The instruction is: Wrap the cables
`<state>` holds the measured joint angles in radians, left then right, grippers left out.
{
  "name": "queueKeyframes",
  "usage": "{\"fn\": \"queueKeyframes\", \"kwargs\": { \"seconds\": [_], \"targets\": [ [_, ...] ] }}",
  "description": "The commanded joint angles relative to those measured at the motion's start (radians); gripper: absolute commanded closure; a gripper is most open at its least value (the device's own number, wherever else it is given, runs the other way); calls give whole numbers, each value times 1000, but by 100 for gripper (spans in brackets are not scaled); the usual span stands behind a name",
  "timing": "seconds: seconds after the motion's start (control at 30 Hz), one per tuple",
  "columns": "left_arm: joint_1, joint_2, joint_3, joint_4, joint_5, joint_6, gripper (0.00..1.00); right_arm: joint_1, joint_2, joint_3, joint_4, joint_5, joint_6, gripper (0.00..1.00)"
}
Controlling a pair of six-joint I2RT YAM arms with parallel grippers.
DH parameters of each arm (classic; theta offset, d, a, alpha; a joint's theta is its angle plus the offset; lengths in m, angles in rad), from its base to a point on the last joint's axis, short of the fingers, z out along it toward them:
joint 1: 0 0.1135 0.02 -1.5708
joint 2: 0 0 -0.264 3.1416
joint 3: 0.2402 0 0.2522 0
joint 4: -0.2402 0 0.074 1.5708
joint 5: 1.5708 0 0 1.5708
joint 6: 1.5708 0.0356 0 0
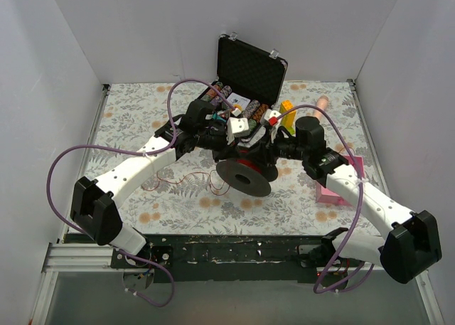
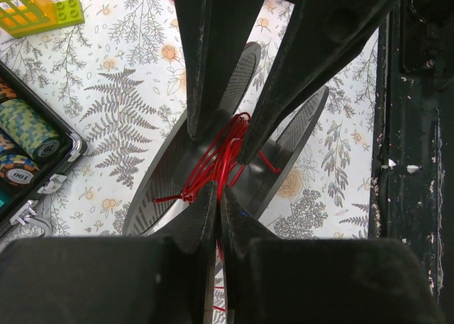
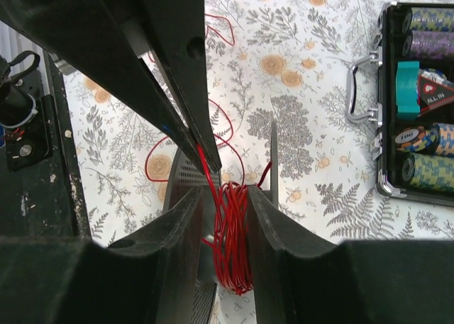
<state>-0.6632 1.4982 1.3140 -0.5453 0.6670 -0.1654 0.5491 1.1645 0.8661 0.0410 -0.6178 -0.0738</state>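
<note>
The red wire (image 3: 234, 232) is wound in several turns on the hub of a black spool (image 1: 244, 176) that hangs over the table's middle. My right gripper (image 3: 223, 196) reaches between the spool's flanges (image 3: 273, 154), its fingers closing on either side of the wound hub. My left gripper (image 2: 218, 196) is shut on one strand of the red wire (image 2: 221, 154) just beside the hub. In the top view both grippers meet above the spool, left (image 1: 226, 147) and right (image 1: 261, 146). The loose rest of the wire (image 1: 178, 177) lies in loops on the cloth to the left.
An open black case (image 1: 249, 76) of poker chips stands behind the arms, with yellow and green bricks (image 1: 286, 112) beside it. A pink box (image 1: 338, 190) lies under the right arm. The black base rail (image 1: 234, 250) runs along the near edge.
</note>
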Motion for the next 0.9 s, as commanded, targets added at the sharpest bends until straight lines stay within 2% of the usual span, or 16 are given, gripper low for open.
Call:
{"fn": "queueKeyframes", "kwargs": {
  "seconds": [0.0,0.1,0.13,0.27,0.33,0.5,0.67,0.8,0.87],
  "targets": [
    [-1,-26,39,1,25,-8,100,-5,-9,-25,54,26,5,60],
    [-3,-27,45,-8,40,-8,100,-5,0,-36,77,36,12,60],
    [-3,-30,48,-10,43,-8,100,-5,7,-35,82,36,15,63],
    [7,-36,56,-16,43,-13,100,-5,29,-29,80,30,20,91],
    [22,-42,59,-12,30,-16,100,-5,21,-24,53,52,12,98],
    [47,-46,56,-7,-110,56,100,-5,-31,43,-102,159,-26,99],
    [48,-38,62,-25,-245,147,100,5,-14,122,-177,139,-29,99],
    [62,-55,71,-64,-262,162,86,6,40,185,-253,158,-37,99],
    [77,-67,59,-65,-276,161,83,6,57,204,-266,164,-35,99]
  ]
}}
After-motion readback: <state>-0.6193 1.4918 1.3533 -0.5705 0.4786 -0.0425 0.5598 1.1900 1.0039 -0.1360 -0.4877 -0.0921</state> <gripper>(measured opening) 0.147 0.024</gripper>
